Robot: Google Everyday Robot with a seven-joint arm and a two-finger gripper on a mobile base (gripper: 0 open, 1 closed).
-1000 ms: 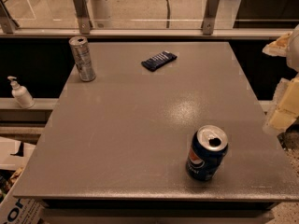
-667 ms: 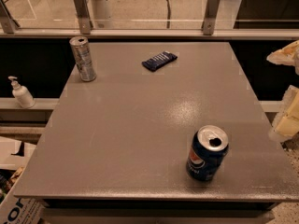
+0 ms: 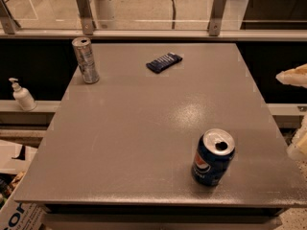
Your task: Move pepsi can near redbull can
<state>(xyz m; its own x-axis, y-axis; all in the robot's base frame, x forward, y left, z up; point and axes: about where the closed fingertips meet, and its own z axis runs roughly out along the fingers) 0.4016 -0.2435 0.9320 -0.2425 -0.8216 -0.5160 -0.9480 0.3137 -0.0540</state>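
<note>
While the pepsi can (image 3: 213,157) stands at the worktop's (image 3: 144,128) front right, well apart from the far-left redbull can (image 3: 85,60), the pincer (image 3: 292,76) at the right edge, its jaws open, should grasp it mid-body.

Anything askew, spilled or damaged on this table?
Nothing stands out. The pepsi can, front right, and the redbull can, far left, both stand upright; the pepsi can's top is open, but no spill shows. A dark packet lies flat at the back. The gripper hangs open beyond the table's right edge.
</note>
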